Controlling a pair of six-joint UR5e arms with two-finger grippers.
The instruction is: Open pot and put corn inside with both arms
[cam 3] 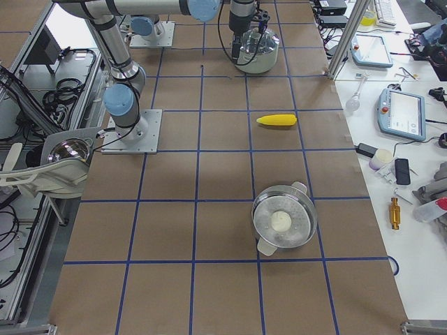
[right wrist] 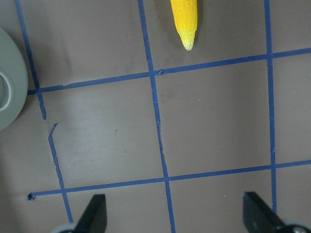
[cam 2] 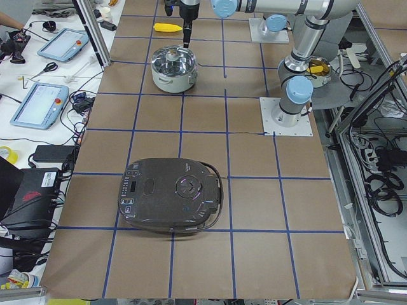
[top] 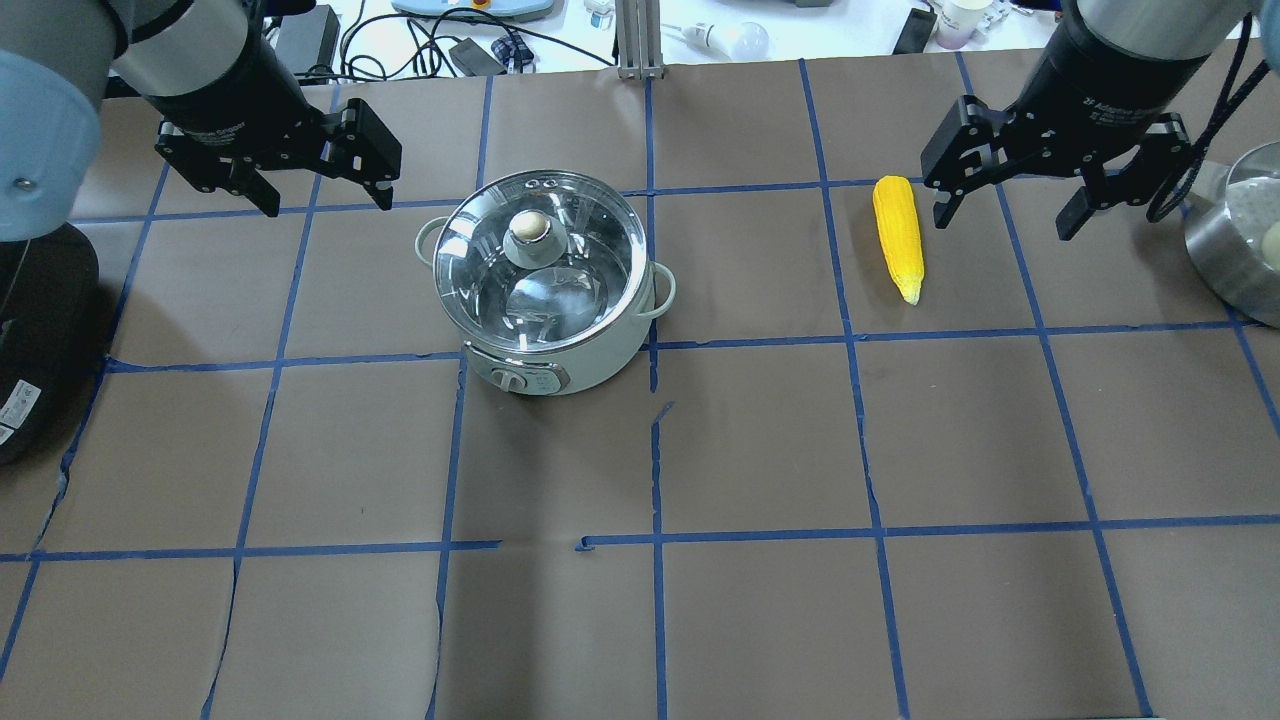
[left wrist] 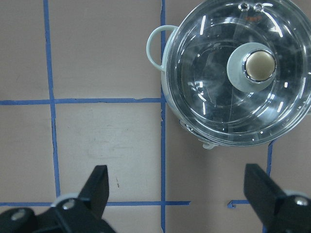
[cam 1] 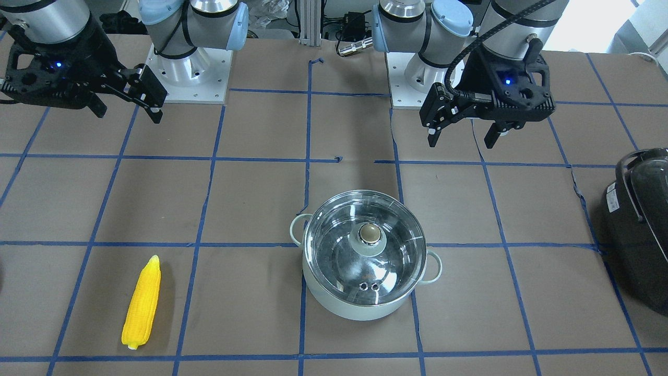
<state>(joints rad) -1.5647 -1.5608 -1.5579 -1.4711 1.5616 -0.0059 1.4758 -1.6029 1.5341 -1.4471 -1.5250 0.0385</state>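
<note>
Front camera: glass lid point(cam 1: 334, 245) is on the pot point(cam 1: 360, 309), so nothing's open yet. Left gripper point(cam 1: 462, 137) hangs above the worktop point(cam 1: 250, 209), jaws spread, empty, with the pot below and just inward of it. I'd guess it's parked there for the knob point(cam 1: 369, 234). Right gripper point(cam 1: 130, 107) is spread and empty too, corn point(cam 1: 142, 303) lying flat further out across the worktop from it.

Overhead: both wrists point downward, one arm per object, which makes sense.

Left wrist cam: pot is ahead of the fingers, off to one side.

Right wrist cam: only the corn's tip shows ahead.
</note>
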